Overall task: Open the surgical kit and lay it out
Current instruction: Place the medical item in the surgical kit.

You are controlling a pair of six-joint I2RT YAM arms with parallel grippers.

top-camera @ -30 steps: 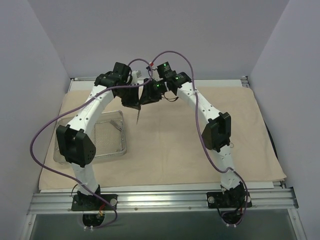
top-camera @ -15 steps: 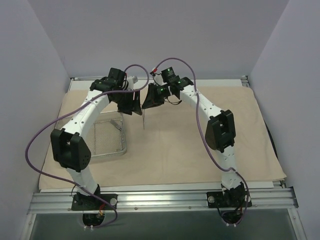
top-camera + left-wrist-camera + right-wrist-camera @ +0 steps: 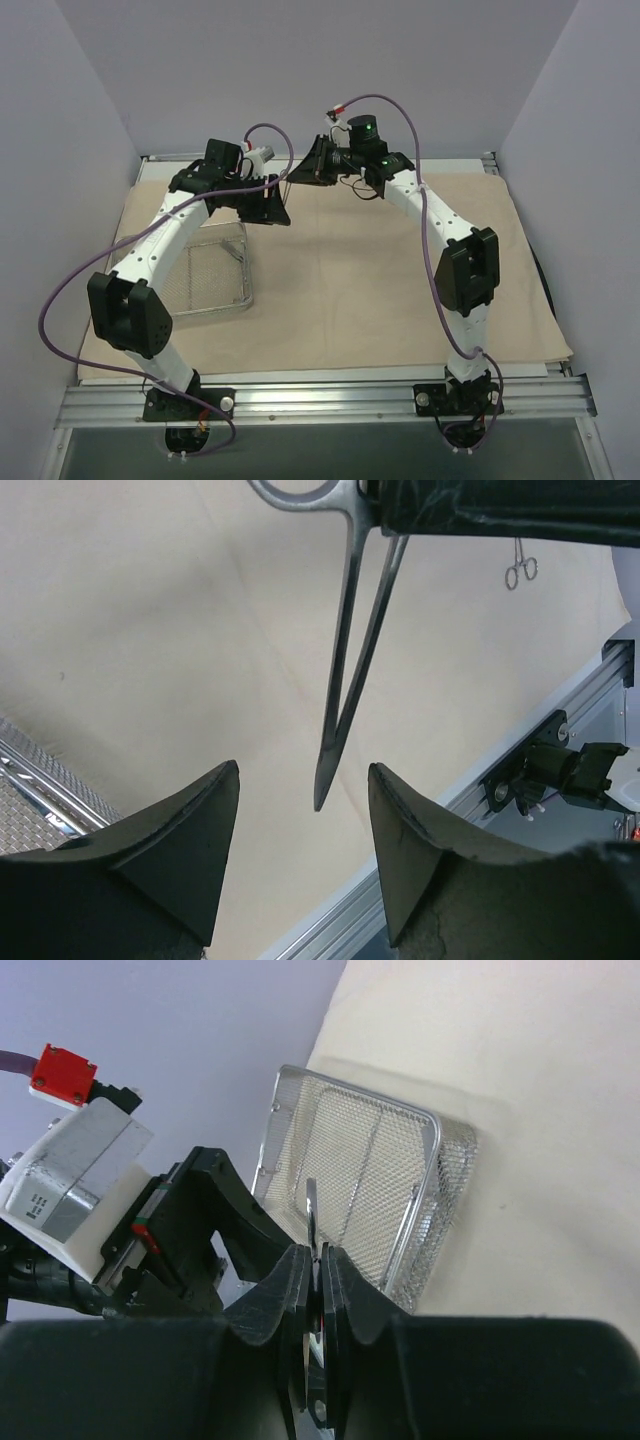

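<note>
My right gripper (image 3: 318, 1252) is shut on a thin metal scissor-like instrument (image 3: 350, 660), gripped just below its ring handles. The instrument hangs in the air, blades closed together and pointing down over the beige cloth wrap (image 3: 340, 290). My left gripper (image 3: 303, 770) stands open just short of the blade tip, with nothing between its fingers. In the top view both grippers meet high over the far middle of the cloth, left gripper (image 3: 272, 212) and right gripper (image 3: 298, 175). The silver wire-mesh tray (image 3: 245, 270) sits on the left of the cloth, also seen as the tray (image 3: 425, 1190) behind the held blade.
A second ring-handled instrument (image 3: 520, 568) lies flat on the cloth farther off. The aluminium rail (image 3: 320, 400) with both arm bases runs along the near edge. Grey walls close in the left, back and right.
The left gripper has opened and let go of the instrument, while the right gripper has shut on it. The right gripper has risen toward the back with it; the left has barely moved.
</note>
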